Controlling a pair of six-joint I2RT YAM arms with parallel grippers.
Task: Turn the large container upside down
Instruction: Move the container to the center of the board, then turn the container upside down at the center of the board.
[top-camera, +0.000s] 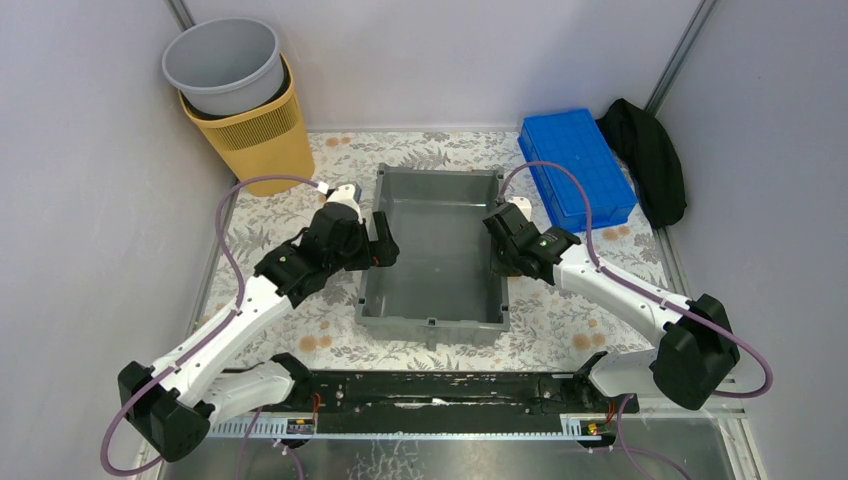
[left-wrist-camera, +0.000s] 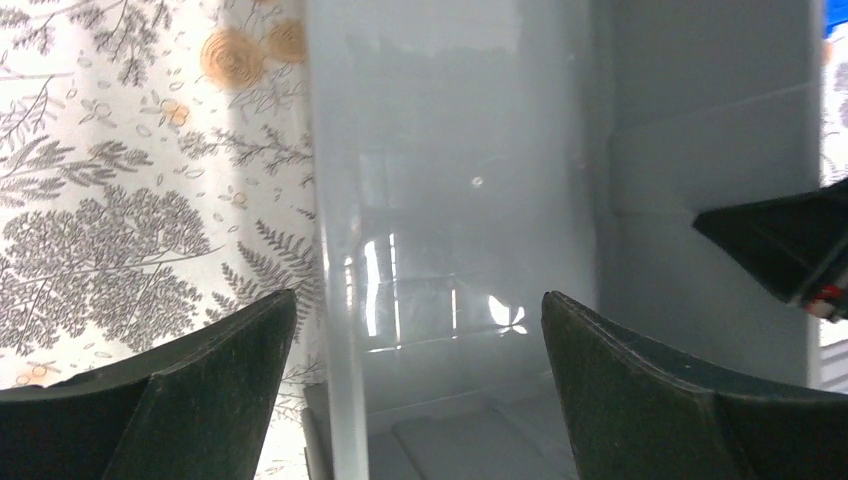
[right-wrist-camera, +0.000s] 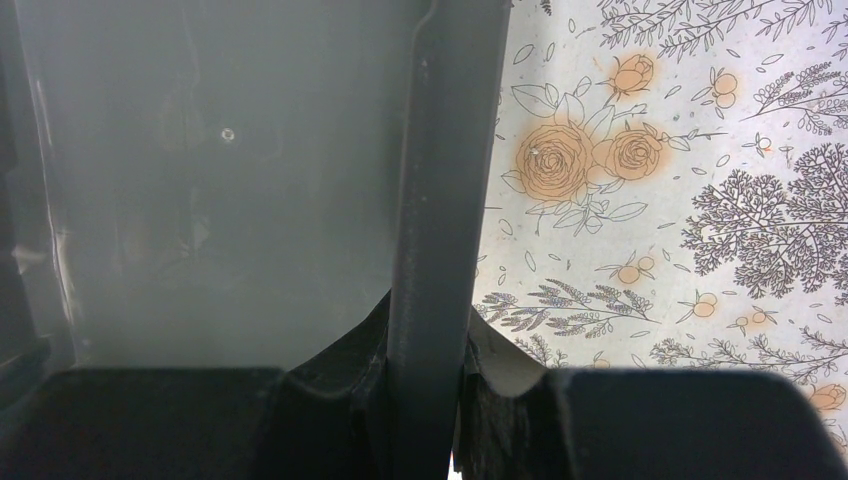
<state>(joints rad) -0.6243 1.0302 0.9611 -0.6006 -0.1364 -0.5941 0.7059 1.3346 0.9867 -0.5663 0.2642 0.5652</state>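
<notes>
Task item: the large container (top-camera: 432, 262) sat upright, open side up, at frame centre on the floral table (top-camera: 270, 215).
Left gripper (left-wrist-camera: 420, 330): wide open, straddling the container's left wall, gripping nothing.
Right gripper (right-wrist-camera: 430, 400): clamped on the right wall's rim.
Surroundings: blue tray (top-camera: 577, 168) near the upper-right corner, black cloth (top-camera: 652, 160) beside it; grey bucket (top-camera: 222, 62) nested in yellow basket (top-camera: 252, 138), upper left.

Big dark-grey rectangular plastic crate (top-camera: 435, 265) there, paler grey inside. The bench (top-camera: 545, 325) wears white, with grey ferns and orange roses.
</notes>
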